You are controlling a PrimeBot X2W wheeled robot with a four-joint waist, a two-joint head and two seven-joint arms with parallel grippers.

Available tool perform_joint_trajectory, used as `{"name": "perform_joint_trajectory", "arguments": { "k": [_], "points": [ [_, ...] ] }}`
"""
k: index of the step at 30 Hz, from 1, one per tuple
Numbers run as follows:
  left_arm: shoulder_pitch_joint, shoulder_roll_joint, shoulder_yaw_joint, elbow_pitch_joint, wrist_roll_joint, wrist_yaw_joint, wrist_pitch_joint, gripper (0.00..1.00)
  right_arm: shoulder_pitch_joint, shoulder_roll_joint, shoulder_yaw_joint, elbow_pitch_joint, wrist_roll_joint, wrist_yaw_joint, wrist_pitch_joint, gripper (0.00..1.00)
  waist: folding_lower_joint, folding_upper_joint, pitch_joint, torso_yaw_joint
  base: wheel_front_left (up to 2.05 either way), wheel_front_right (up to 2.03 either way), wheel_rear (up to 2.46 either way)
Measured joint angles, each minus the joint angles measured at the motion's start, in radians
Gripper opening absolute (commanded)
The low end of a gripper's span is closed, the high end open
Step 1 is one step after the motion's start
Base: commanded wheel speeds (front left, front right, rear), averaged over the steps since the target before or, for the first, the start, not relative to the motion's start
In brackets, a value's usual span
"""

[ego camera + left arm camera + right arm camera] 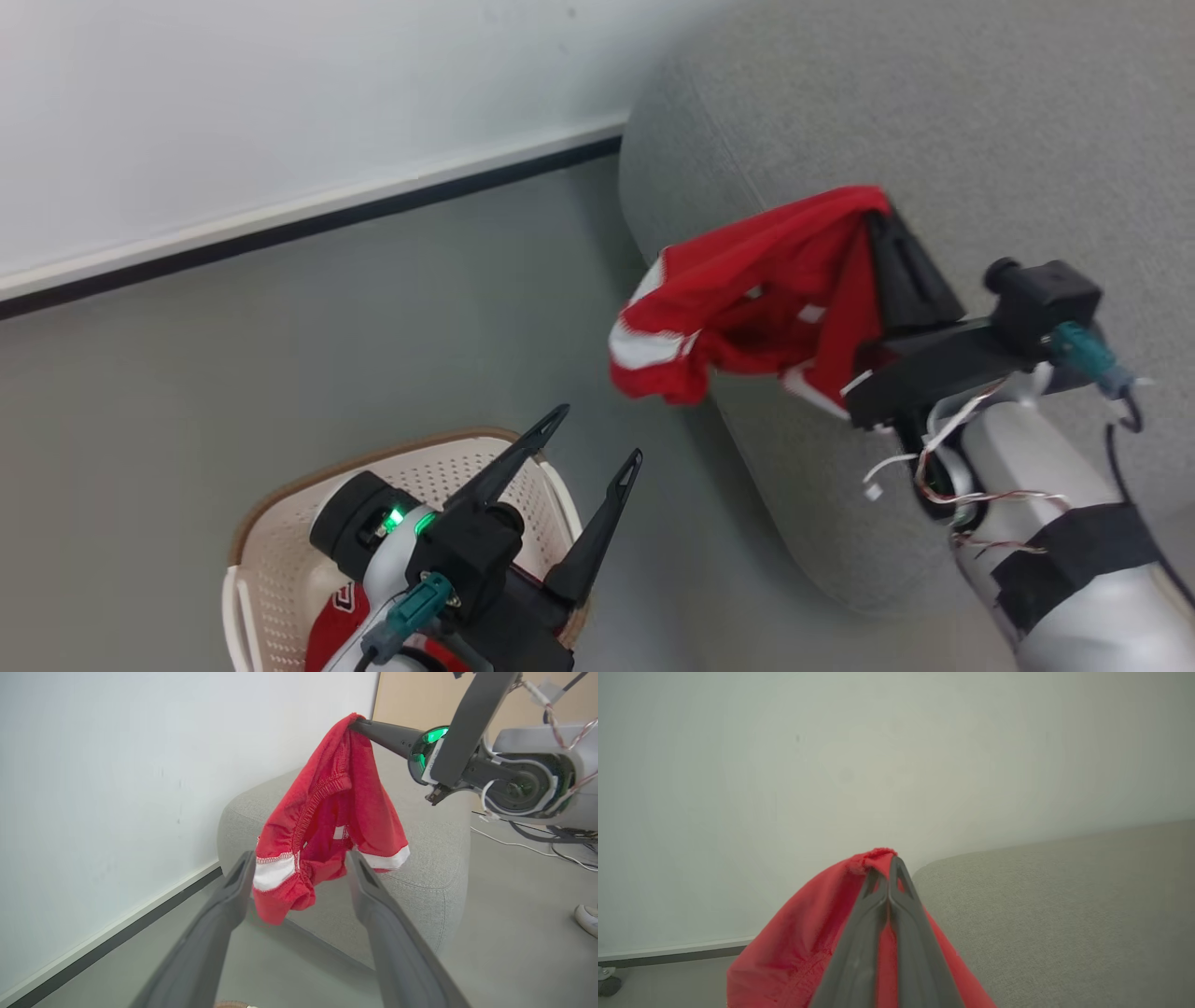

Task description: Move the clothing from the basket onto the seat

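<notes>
One red garment point(747, 299) hangs from the right claw point(878, 215), whose two fingers are pressed together on a pinch of fabric at its top fold. It dangles over the rounded edge of the seat point(934, 112), partly out above the floor point(280, 355); whether its lower hem touches the upholstery cannot be told. The cloth looks thin, light and wholly limp: it droops in folds, its white-trimmed openings gape, and it will likely swing with any quick move. A small pinch seems enough to carry it, and the knit looks neither fragile nor slippery. The likelier trouble is the piece sliding off the seat's curved edge if let go too near it, so a release further in over the cushion seems safer. More red cloth point(329, 621) lies in the basket point(280, 523), which stands on the floor near the seat; a bunched ridge or a hem there would be the place to nip. The left claw point(598, 433) hovers over the basket with its fingers spread wide and nothing between them. Nothing stands between the hanging garment and the seat. A wall point(280, 93) with a dark skirting point(308, 224) runs behind, and cables point(514, 844) lie on the floor beyond the seat, well apart from the work
</notes>
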Motion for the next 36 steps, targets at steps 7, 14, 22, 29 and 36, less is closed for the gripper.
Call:
{"name": "perform_joint_trajectory", "arguments": {
  "k": [7,14,22,29,36],
  "points": [
    [-0.029,0.003,-0.008,-0.008,0.006,-0.002,0.018,1.0,-0.03,-0.059,-0.101,-0.001,0.002,-0.01,-0.002,0.0,0.0001,0.0,0.055,-0.038,0.0,0.0,0.0],
    [-0.054,0.006,-0.023,-0.023,0.012,-0.01,0.035,1.0,-0.108,-0.12,-0.219,0.035,0.022,-0.026,-0.003,0.0,0.0,0.0,0.103,-0.047,0.0,0.0,0.0],
    [-0.095,0.016,-0.031,-0.058,0.021,-0.02,0.054,1.0,-0.22,-0.201,-0.313,0.088,0.036,-0.03,-0.005,0.0,0.0001,0.0001,0.163,-0.028,0.0,0.0,0.0],
    [-0.131,0.025,-0.045,-0.087,0.025,-0.028,0.067,1.0,-0.294,-0.273,-0.379,0.129,0.038,-0.036,-0.005,0.0,0.0,0.0,0.223,-0.001,0.0,0.0,0.0],
    [-0.171,0.033,-0.045,-0.112,0.046,-0.035,0.08,1.0,-0.352,-0.31,-0.447,0.175,0.039,-0.044,-0.005,0.0,0.0,0.0,0.292,0.027,0.0,0.0,0.0]
  ]
}}
